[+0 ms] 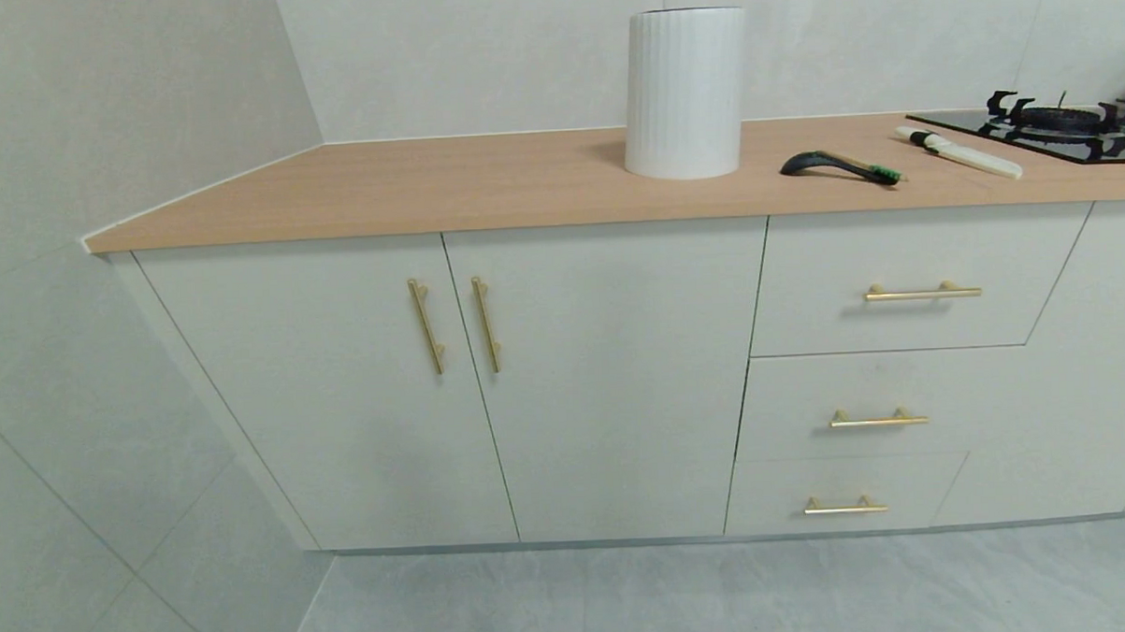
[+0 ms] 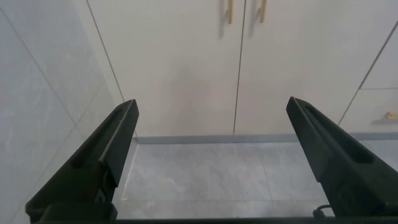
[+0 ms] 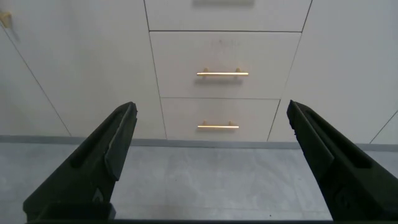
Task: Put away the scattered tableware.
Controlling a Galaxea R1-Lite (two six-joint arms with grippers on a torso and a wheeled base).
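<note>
The black spoon (image 1: 838, 168) lies flat on the wooden tabletop (image 1: 427, 185), its dark head toward the white ribbed holder (image 1: 684, 92) and its handle pointing away toward 4 o'clock. From the holder the spoon sits at about 4 o'clock, near it but not touching. The white knife (image 1: 959, 152) lies on the same surface at about 2 o'clock from the spoon, apart from it, slanted with its handle end toward the back wall. Just beyond the knife, at 2 o'clock again, is the gas stove (image 1: 1061, 121) with its black pan supports. The holder stands upright near the back of the tabletop.

Under the tabletop, two pale cabinet doors (image 1: 340, 389) are closed, their vertical gold handles side by side at the seam. At 3 o'clock from them, three drawers (image 1: 897, 248) are stacked, each shut and with a horizontal gold bar handle.

My left gripper (image 2: 211, 112) hangs low before the cabinet doors, over the grey floor (image 2: 205, 168), its two black fingers (image 2: 112, 149) spread wide with nothing between them. My right gripper (image 3: 211, 112) hangs low facing the lower drawers, its fingers (image 3: 109, 149) likewise wide apart and holding nothing.
</note>
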